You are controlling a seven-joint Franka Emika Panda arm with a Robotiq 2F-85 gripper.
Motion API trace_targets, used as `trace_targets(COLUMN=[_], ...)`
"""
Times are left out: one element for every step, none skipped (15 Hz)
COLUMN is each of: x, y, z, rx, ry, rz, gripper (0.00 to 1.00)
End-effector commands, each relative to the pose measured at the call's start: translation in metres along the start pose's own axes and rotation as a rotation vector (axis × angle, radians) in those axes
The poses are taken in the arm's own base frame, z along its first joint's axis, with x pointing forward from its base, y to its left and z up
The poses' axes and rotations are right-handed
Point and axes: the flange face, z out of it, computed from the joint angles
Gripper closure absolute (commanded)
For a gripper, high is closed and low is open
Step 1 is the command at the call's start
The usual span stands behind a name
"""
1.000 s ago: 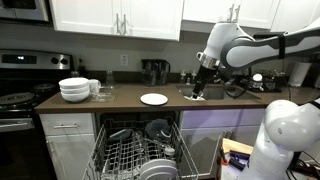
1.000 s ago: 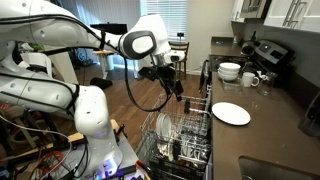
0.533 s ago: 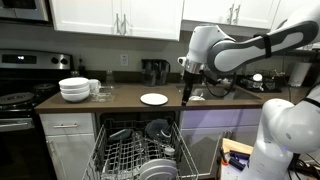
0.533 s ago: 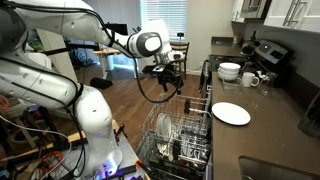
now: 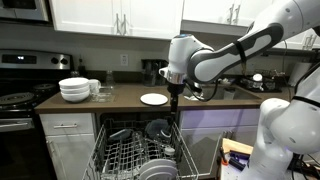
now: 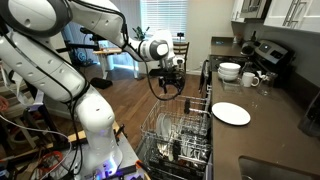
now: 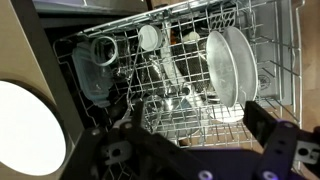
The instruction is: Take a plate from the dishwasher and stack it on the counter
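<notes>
The dishwasher (image 5: 140,150) stands open under the counter (image 5: 120,101), its grey wire rack pulled out (image 6: 185,135). In the wrist view, white plates (image 7: 232,65) stand on edge in the rack (image 7: 170,90). Another white plate (image 5: 153,99) lies flat on the counter, also seen in an exterior view (image 6: 231,113) and at the wrist view's left edge (image 7: 28,125). My gripper (image 5: 175,95) hangs above the open dishwasher (image 6: 168,85). Its fingers are spread and empty (image 7: 195,125).
Stacked white bowls (image 5: 74,89) and cups sit on the counter near the black stove (image 5: 18,95). The sink (image 5: 215,92) lies further along the counter. A clear glass container (image 7: 98,65) and cups sit in the rack. Cabinets hang above the counter.
The arm has swung from over the sink area to above the open dishwasher. The gripper has stayed open and empty. The plate on the counter has not moved.
</notes>
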Motion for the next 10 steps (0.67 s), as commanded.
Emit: trace_targets(x=[0.029,0.035,0.039,0.044,0.048,0.052,0.056,0.059,0.062,0.065], y=[-0.013,-0.018,-0.023,-0.029,-0.034,-0.040,-0.044,-0.050,-0.054,-0.058], z=[0.024,0.033,0.040,0.048,0.055,0.063,0.070,0.079,0.085,0.094], rx=[0.000,-0.002,0.001,0.004,0.007,0.011,0.013,0.014,0.015,0.018], ry=[-0.012,-0.012,-0.017,-0.021,-0.028,-0.034,-0.040,-0.051,-0.057,-0.068], rz=[-0.057,-0.069,-0.082,-0.095,-0.108,-0.122,-0.133,-0.150,-0.163,-0.176], gripper=[0.00,0.00,0.00,0.00,0.00,0.00,0.00,0.00,0.00,0.00])
